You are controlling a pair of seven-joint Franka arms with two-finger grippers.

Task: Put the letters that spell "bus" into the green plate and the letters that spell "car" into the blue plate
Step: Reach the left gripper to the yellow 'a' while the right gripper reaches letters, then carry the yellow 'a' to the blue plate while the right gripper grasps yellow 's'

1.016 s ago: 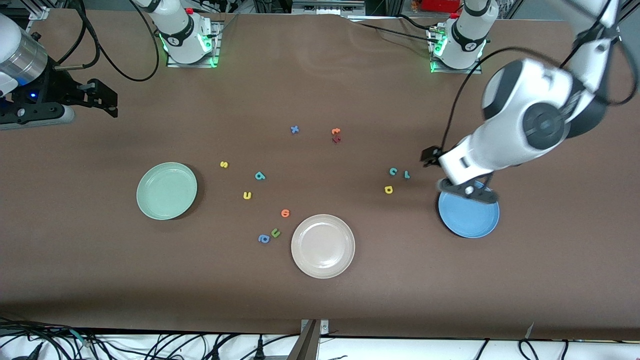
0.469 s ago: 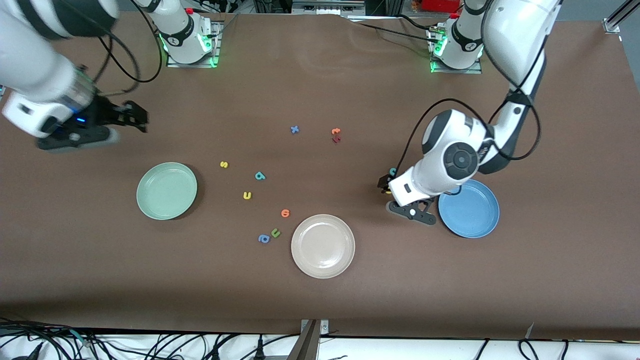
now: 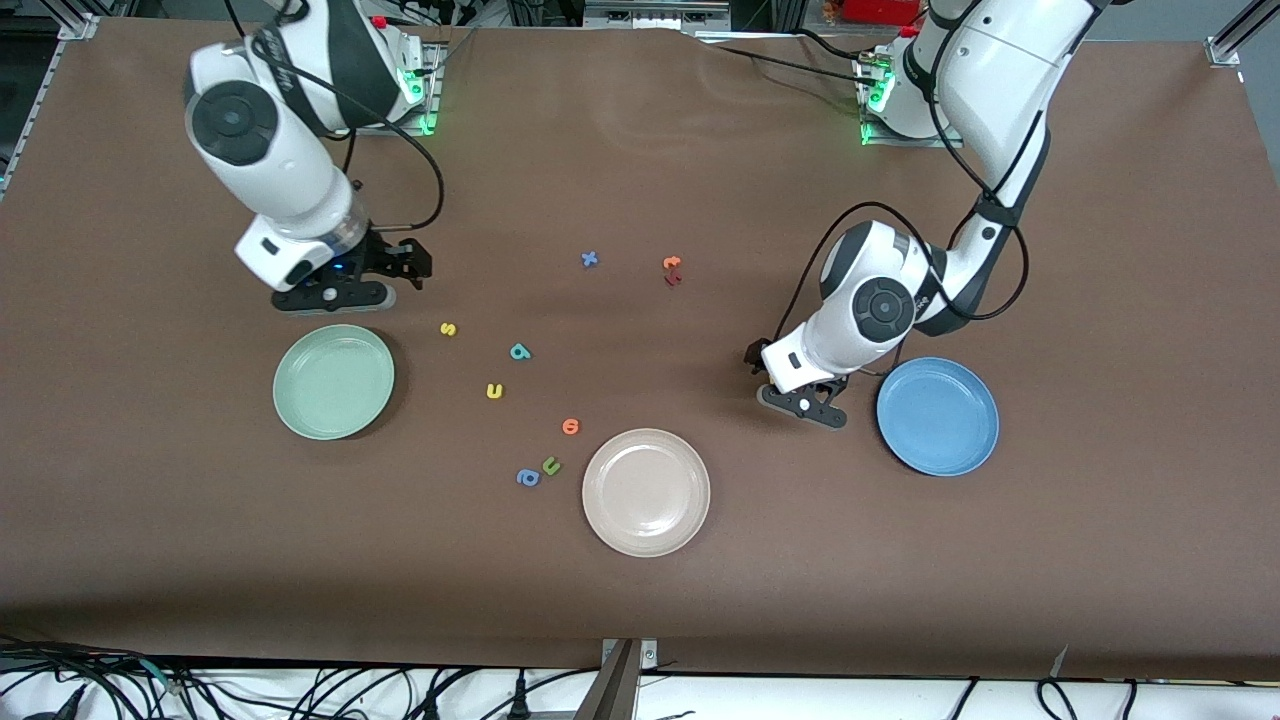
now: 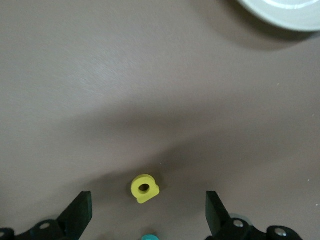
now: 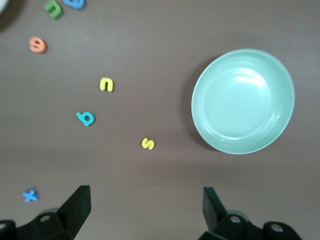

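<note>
The brown tabletop has wide bare room along its camera-side edge and at both ends, with the small things gathered in the middle band. The green plate lies toward the right arm's end, its rim free on all sides, and the yellow s sits at its 2 o'clock, apart from it. The teal b and yellow u lie loose between the green plate and the beige-white plate, with an orange letter, an olive-green u and a blue a nearer the camera. The blue plate lies toward the left arm's end, nothing in it. The right gripper hangs over bare tabletop at the green plate's 12 o'clock, wrist bent down from a raised elbow, its fingers spread wide with nothing between them. The left gripper is low at the blue plate's 9 o'clock, its forearm folded back toward its base; its fingers stand spread either side of the yellow a, clear of it, and a teal letter shows just at the wrist view's edge.
</note>
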